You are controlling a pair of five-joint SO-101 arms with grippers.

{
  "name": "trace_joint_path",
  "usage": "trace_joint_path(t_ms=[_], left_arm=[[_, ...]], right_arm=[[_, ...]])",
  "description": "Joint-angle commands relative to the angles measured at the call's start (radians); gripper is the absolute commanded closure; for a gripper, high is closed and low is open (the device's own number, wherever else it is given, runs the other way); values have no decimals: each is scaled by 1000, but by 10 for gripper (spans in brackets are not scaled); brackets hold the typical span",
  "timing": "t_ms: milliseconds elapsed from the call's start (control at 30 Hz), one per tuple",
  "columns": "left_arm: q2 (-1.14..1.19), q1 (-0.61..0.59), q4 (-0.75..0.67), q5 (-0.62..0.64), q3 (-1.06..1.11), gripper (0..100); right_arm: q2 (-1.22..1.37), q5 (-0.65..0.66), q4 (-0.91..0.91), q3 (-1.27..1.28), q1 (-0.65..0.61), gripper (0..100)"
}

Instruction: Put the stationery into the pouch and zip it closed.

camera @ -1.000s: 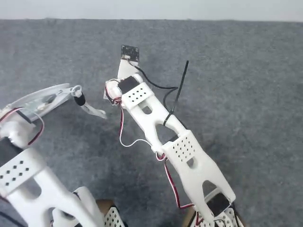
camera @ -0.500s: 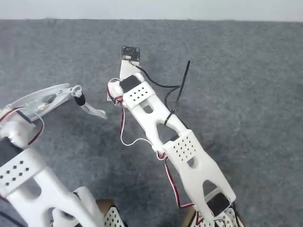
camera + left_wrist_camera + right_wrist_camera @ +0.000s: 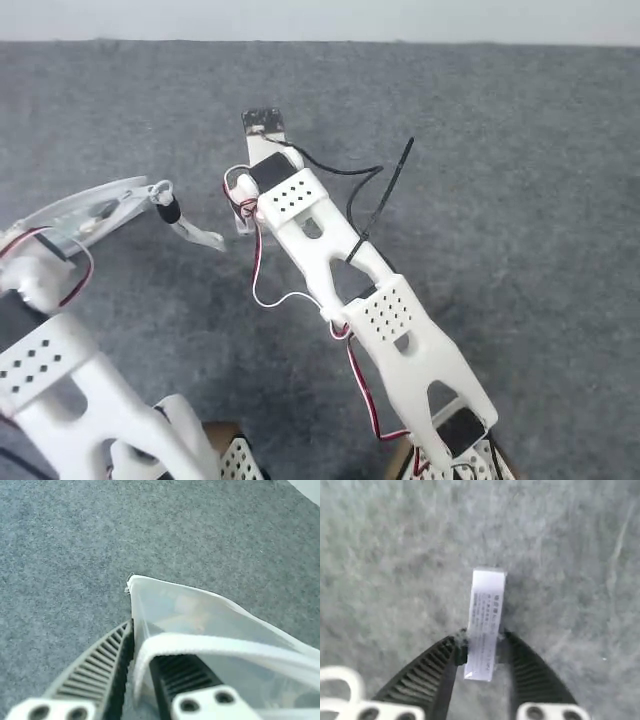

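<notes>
From the high view, a grey felt-covered worktop (image 3: 520, 200) runs up to a pale wall at its far edge. The left arm (image 3: 45, 365) rises from the near-left corner. It carries a clear soft-plastic pouch (image 3: 85, 210) close to the left edge, tilted and off the felt. A small dark piece (image 3: 168, 209) sits at the pouch's inner end, with a clear tab hanging just past it. The right arm (image 3: 300, 215) comes up from the near edge and stretches toward the middle of the worktop. Its wrist lies near the pouch's tab end but apart from it, and its jaws are tucked under the wrist, so they cannot be read here.

In the left wrist view, the left claw (image 3: 132, 627) is pinched almost fully closed on the pouch's rim. One ribbed jaw lies outside the wall and the other inside the mouth. A white zip band (image 3: 210, 647) loops over the inner jaw. The body of the pouch extends away from the jaw tips, with a corner just past them and bare felt beyond. Pale shapes show faintly through the wall, too vague to identify.

In the right wrist view, the right claw (image 3: 482, 639) is closed to a narrow gap around a small white rectangular block with a printed label (image 3: 486, 615). Both ribbed jaws touch its long sides near its lower end. Most of the block stands out beyond the jaw tips, slightly tilted, with grey felt behind it.
</notes>
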Motion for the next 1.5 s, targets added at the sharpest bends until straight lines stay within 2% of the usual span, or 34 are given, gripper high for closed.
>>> trace_joint_path(t_ms=[0,367,733,933,1000,1067,1267,1467], left_arm=[[-51,3,-20,-9,-16,988],[-51,3,-21,-9,-16,988],[-51,3,-21,-11,-16,988],[-51,3,-21,-26,-16,988],[-51,3,-20,-26,-16,988],[-51,3,-20,-26,-16,988],[-51,3,-20,-26,-16,988],[-51,3,-20,-26,-16,988]], right_arm=[[-51,26,35,-51,1,776],[-51,23,-73,-51,-4,879],[51,-8,-200,-55,1,883],[61,-6,-143,-100,2,890],[61,-5,-110,-121,2,935],[61,37,-70,-152,4,995],[61,161,77,-278,24,993],[68,364,168,-331,38,989]])
